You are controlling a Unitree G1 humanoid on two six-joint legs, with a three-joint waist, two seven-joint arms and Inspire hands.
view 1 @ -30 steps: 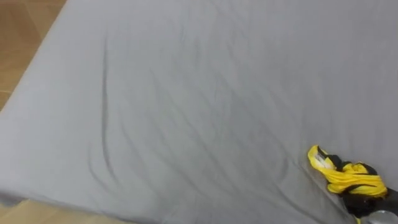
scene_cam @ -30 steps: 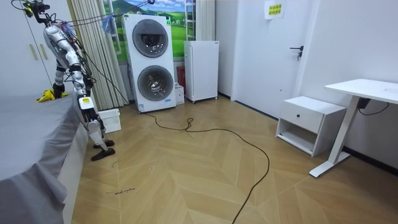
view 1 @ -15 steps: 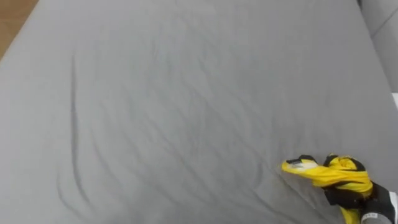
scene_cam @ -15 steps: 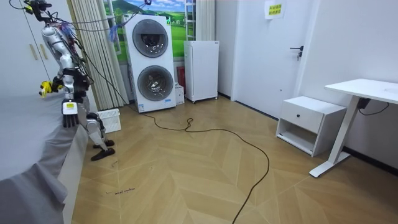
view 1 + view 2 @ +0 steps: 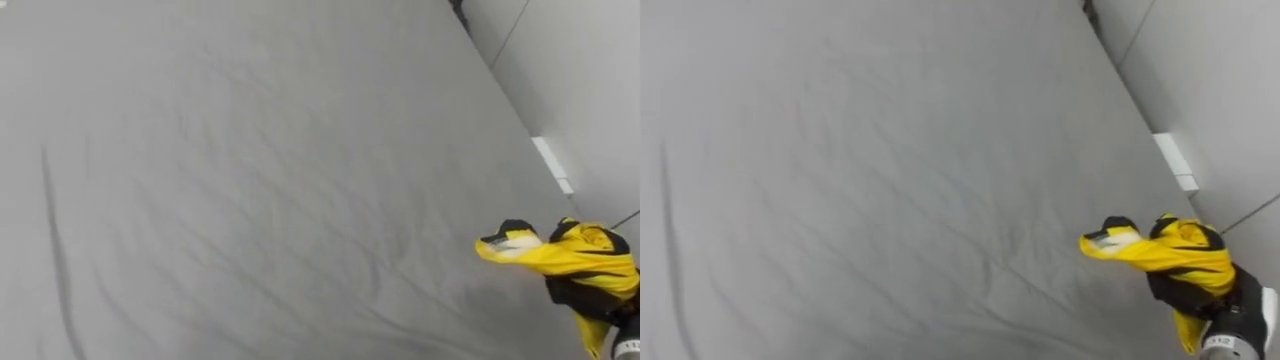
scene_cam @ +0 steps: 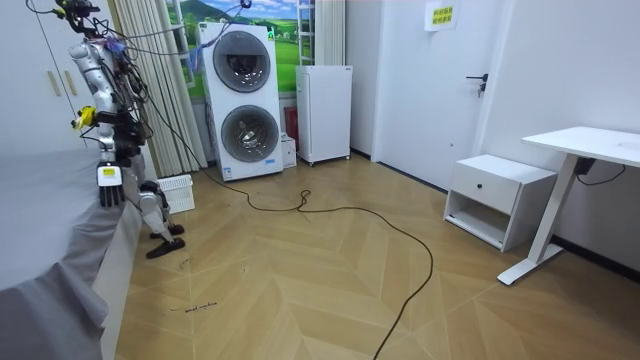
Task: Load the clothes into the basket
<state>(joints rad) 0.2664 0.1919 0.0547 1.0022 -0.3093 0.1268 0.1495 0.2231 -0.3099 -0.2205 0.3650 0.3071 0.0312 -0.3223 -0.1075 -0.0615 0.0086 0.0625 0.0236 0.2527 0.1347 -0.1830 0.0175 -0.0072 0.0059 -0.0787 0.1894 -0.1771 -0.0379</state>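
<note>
Fingers of the right hand (image 5: 1215, 305) clench the yellow garment (image 5: 1160, 250) at lower right; hanging cloth may snag the bed (image 5: 870, 170) and slip

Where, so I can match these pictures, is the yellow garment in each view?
Left eye view: yellow garment at lower right, bunched in the right hand.
Right eye view: garment at lower right, a little further left.
Room view: garment at upper left, by the robot's chest.
Shared landmark: the grey bed.
</note>
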